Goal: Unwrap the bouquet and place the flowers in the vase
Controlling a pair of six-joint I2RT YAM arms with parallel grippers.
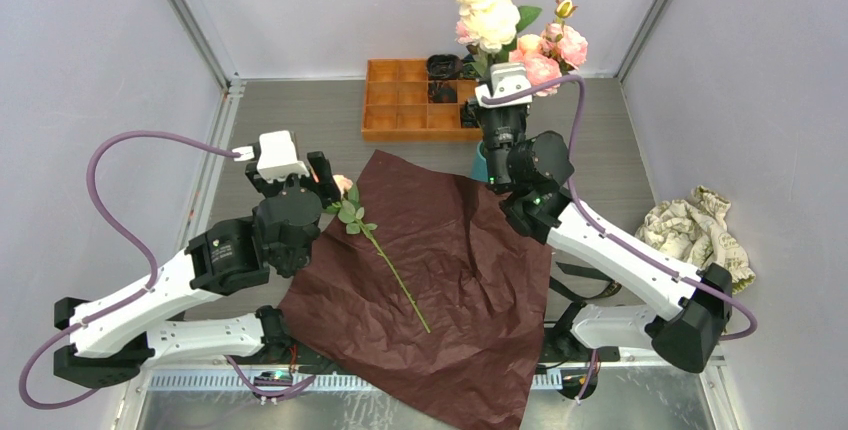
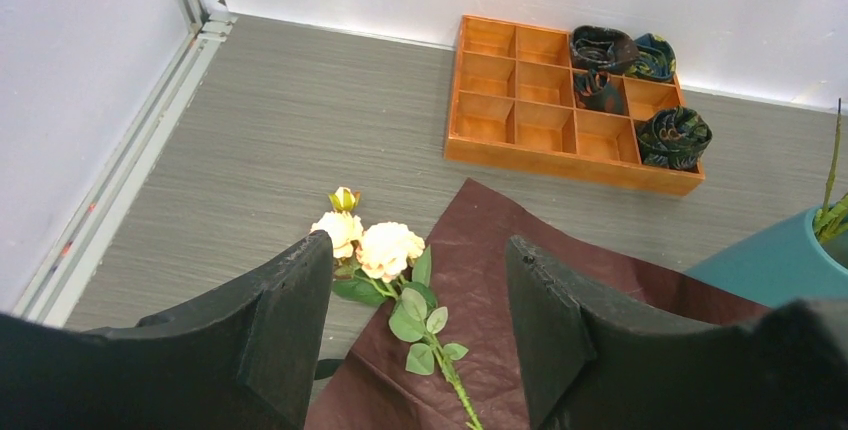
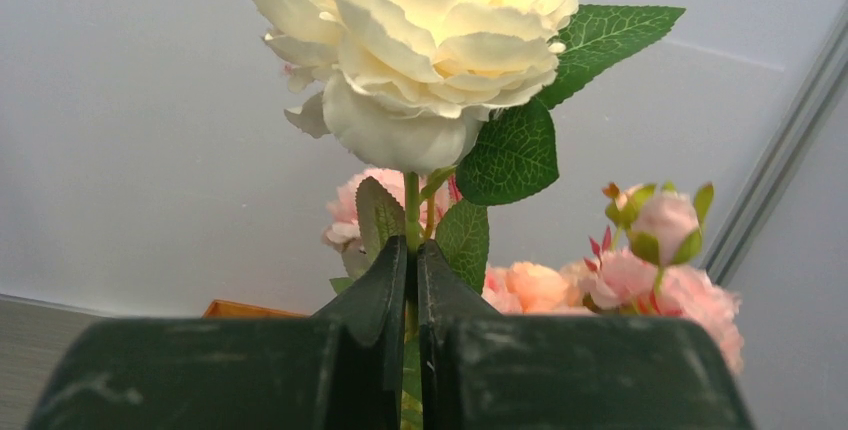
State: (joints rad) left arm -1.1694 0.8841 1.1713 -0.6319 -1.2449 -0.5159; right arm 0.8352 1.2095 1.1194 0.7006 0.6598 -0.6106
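- My right gripper has its two dark fingers pressed almost together, pinching the thin green stem of a large cream rose, which stands upright in the upper centre of the right wrist view.
- Behind that rose, at the lower right of the same view, sit more pink and peach flowers with green leaves.
- In the top view this bunch rises at the upper centre, above the small teal-blue cylinder vase. My arm hides most of the vase, so I cannot tell how deep the held stem sits.
- My left gripper is spread wide and grips nothing.
- Between its fingers in the left wrist view lies a single leafy stem with peach blooms and a bud. Its heads are on the grey table just off the paper's edge.
- The long stem runs across the crinkled dark red wrapping paper, spread flat at the centre of the top view.
- An orange wooden compartment tray at the upper centre holds dark rolled cloths.
- A crumpled beige paper wad lies at the right.
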